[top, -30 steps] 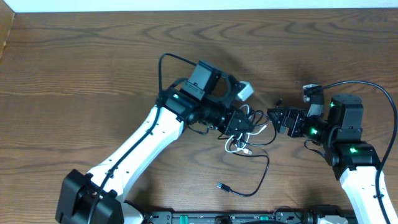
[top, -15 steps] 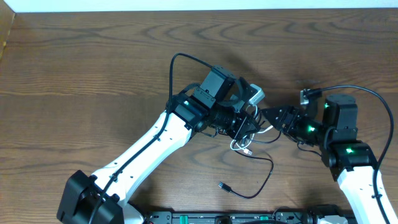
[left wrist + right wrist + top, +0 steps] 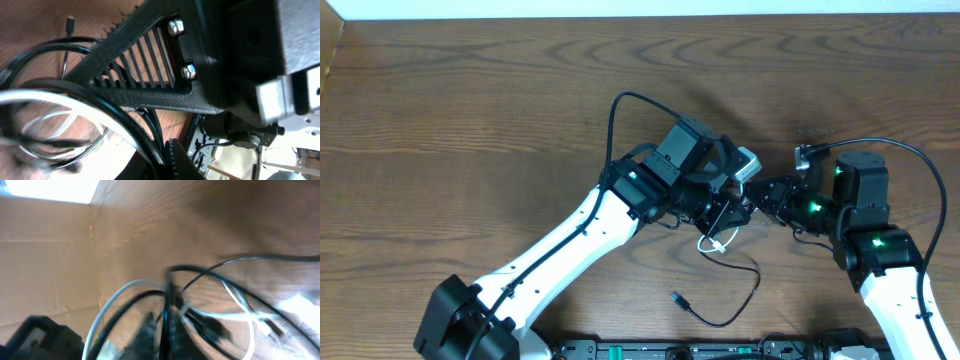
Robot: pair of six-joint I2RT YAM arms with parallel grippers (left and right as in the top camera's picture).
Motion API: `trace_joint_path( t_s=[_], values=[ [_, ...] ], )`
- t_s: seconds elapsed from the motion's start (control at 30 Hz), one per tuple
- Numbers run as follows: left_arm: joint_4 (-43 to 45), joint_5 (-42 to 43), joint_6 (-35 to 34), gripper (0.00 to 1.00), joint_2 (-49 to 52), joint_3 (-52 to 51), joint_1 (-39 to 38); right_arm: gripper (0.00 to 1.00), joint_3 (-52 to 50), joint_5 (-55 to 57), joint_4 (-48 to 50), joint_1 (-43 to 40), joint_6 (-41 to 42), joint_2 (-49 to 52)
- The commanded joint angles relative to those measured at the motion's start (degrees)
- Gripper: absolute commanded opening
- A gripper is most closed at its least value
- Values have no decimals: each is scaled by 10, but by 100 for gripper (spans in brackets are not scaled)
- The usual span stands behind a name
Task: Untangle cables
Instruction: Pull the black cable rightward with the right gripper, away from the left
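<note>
Where the two arms meet over the brown, grained wooden table (image 3: 470, 120), the left gripper (image 3: 732, 208) and the right gripper (image 3: 762, 193) sit tip to tip, with the cords bunched between and just below them. The white cord (image 3: 712, 243) shows from above as a small, thin loop hanging under the left gripper. The black cord (image 3: 757, 280) trails from the same knot in a wide, open curve toward the near edge and ends in a small flat plug (image 3: 676, 297) lying on bare wood.

The left wrist view adds what the overhead camera cannot resolve: a matte black, ribbed finger (image 3: 150, 75) fastened with two shiny screws (image 3: 174, 27), and glossy round black and white loops sweeping across in front of it, blurred at the left. The right wrist view is smeared, with both cords crossing in arcs near the lens and a cardboard wall (image 3: 45, 255) standing behind the table's edge.

Both grippers' jaws are shut or nearly so, though the cords and the blur hide the fingertips in the wrist views.

Wide bare wood lies to the left and at the far side of the table; the plug end rests close to the near edge.
</note>
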Motion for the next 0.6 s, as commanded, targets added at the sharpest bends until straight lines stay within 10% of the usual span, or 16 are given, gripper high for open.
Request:
trace_joint_path(
  t_s=[0.0, 0.57],
  values=[
    [0, -50, 7, 13, -4, 7, 3, 1, 7, -5, -9, 3, -4, -4],
    [-78, -275, 7, 7, -10, 7, 15, 1, 7, 238, -113, 2, -122, -4]
  ],
)
